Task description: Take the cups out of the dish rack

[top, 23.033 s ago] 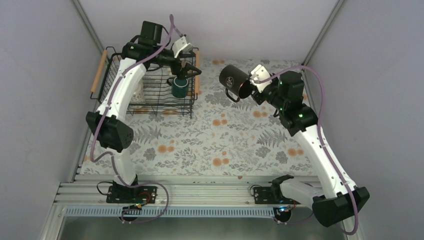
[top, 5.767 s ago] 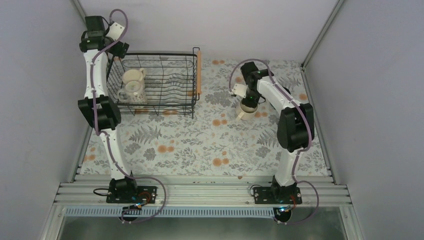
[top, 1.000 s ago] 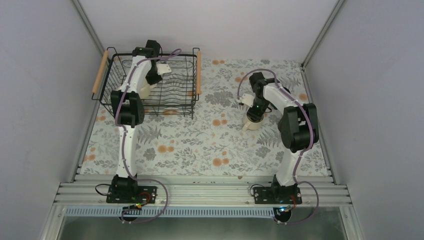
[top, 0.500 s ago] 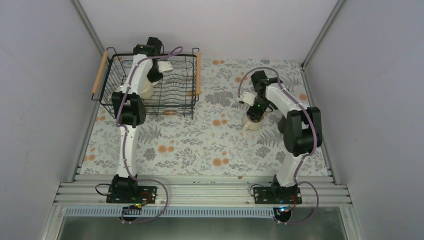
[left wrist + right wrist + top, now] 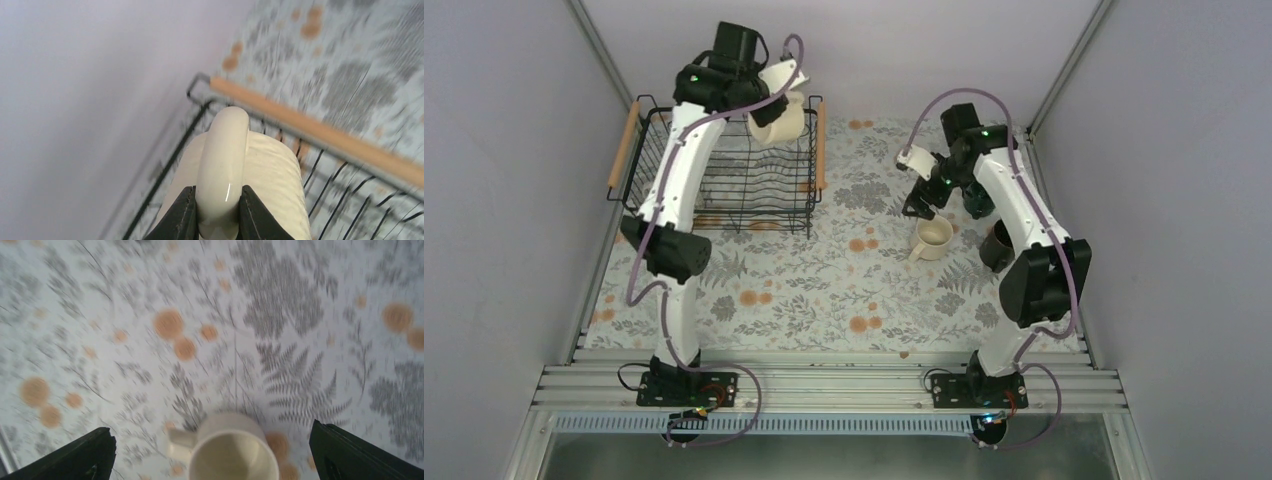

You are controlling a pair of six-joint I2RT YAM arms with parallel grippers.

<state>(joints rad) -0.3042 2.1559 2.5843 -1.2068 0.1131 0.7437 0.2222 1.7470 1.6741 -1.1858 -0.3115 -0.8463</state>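
Observation:
My left gripper [image 5: 771, 108] is shut on the handle of the wide cream cup [image 5: 784, 122], which hangs above the right end of the black wire dish rack [image 5: 724, 214]. In the left wrist view the black fingers [image 5: 183, 212] pinch the cream handle [image 5: 222, 160], with the rack's wooden bar [image 5: 320, 137] below. My right gripper [image 5: 924, 197] stands open over the smaller beige cup [image 5: 933, 238], which sits upright on the floral cloth. In the right wrist view that cup [image 5: 232, 457] lies between the wide-spread fingertips [image 5: 92, 455], untouched.
A dark cup [image 5: 997, 246] stands right of the beige one, and a dark green cup [image 5: 977, 202] sits behind the right forearm. The rack's left wooden handle [image 5: 621, 148] lies near the left wall. Grey walls enclose the table on three sides.
The left arm has lifted the cream cup up out of the rack and toward its right end. The right gripper has opened wide and risen off the beige cup, which stays on the cloth.

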